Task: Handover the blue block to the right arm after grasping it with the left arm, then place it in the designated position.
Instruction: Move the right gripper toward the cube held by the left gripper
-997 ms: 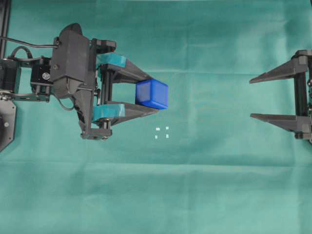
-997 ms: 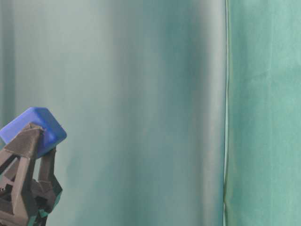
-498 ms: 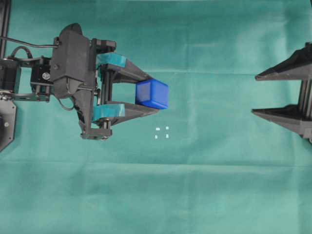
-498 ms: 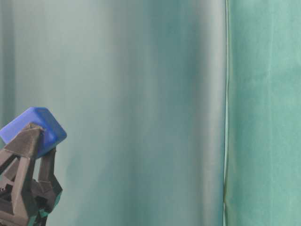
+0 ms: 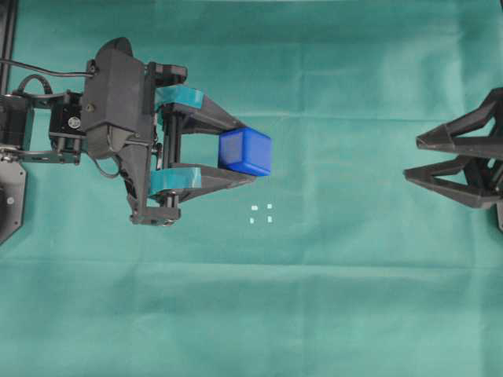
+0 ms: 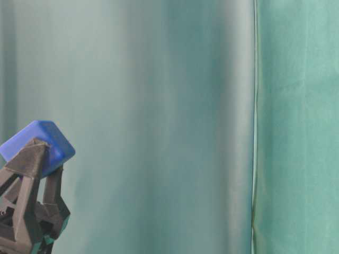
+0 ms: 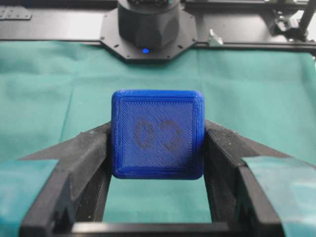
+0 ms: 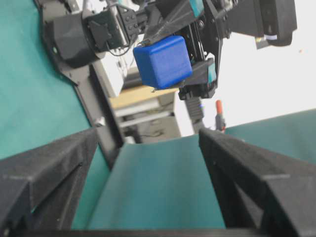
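Note:
The blue block (image 5: 245, 151) is held clear of the green cloth between the teal-taped fingers of my left gripper (image 5: 248, 152), which is shut on its two sides. In the left wrist view the block (image 7: 157, 140) fills the gap between the black fingertips (image 7: 86, 153), showing a faint dark mark. The table-level view shows the block (image 6: 45, 142) tilted atop a finger. My right gripper (image 5: 411, 159) stands open at the right edge, rolled about its axis and pointing left at the block (image 8: 163, 61), well apart from it. The designated position (image 5: 261, 214), four white dots, lies just below and right of the block.
Green cloth (image 5: 314, 298) covers the table. The left arm's black body and cables (image 5: 118, 118) fill the left side. A dark rail (image 5: 8, 39) runs along the top left edge. The right wrist view shows the left arm's base (image 8: 79, 34) beyond the block.
The right gripper has rolled about its axis, so its two fingers now look closer together from overhead. The left gripper and block have not moved.

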Controlling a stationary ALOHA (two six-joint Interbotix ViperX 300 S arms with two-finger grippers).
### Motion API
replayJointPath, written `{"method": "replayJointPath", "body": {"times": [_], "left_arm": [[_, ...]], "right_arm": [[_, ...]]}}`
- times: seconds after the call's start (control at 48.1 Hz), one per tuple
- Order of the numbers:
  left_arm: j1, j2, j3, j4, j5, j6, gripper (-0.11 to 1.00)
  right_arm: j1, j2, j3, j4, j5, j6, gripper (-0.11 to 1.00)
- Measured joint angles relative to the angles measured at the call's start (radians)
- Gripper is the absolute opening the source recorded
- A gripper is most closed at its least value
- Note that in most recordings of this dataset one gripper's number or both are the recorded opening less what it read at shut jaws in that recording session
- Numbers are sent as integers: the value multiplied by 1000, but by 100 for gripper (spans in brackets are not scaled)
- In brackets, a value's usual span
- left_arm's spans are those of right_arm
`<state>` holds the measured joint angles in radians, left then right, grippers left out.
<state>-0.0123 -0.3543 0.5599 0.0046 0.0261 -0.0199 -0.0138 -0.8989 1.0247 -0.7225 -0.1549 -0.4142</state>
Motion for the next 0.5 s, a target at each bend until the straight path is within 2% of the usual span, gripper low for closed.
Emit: {"method": "replayJointPath", "body": {"times": [0.498], "left_arm": [[0, 0, 0, 2, 0, 0, 47]], "right_arm": [[0, 0, -5, -9, 0, -3, 91]]}}
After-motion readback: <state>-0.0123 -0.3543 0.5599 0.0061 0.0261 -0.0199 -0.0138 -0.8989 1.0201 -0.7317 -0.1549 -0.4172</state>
